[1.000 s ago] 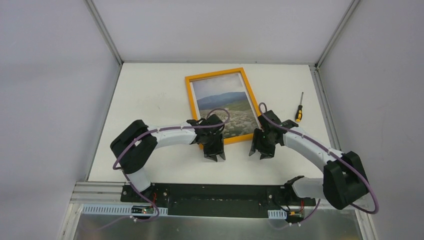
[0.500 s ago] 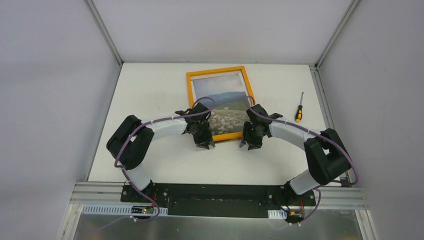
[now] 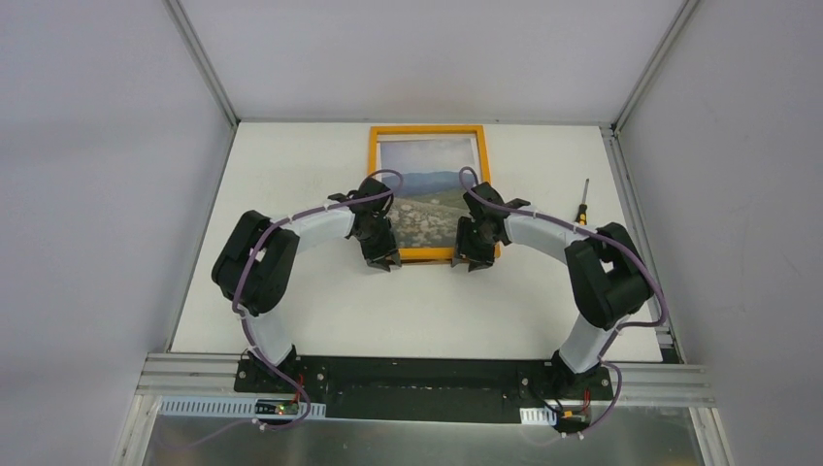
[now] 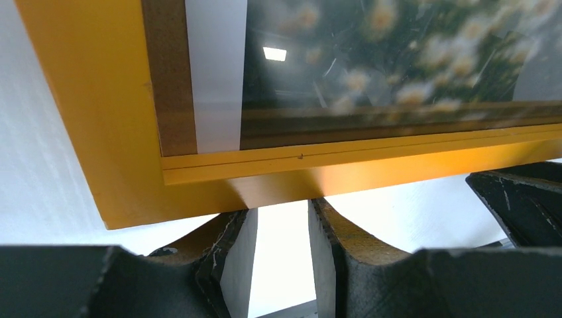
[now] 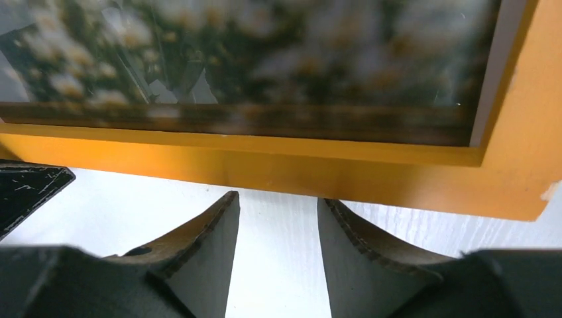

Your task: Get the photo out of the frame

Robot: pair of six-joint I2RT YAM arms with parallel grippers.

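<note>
The frame, orange-bordered, lies flat at the back middle of the table with the photo of sky, hills and flowered meadow showing under its glass. My left gripper is open at the frame's near left corner, its fingertips touching the near edge. My right gripper is open at the near right corner, fingertips at the near edge. Both grippers hold nothing. In the wrist views the photo appears blurred behind the glass.
A screwdriver with an orange-and-black handle lies on the table right of the frame, partly behind the right arm. Grey walls close in the white table at the back and on both sides.
Both grippers have moved toward the back of the table, and the frame has slid back with them and turned from tilted to square with the table.
</note>
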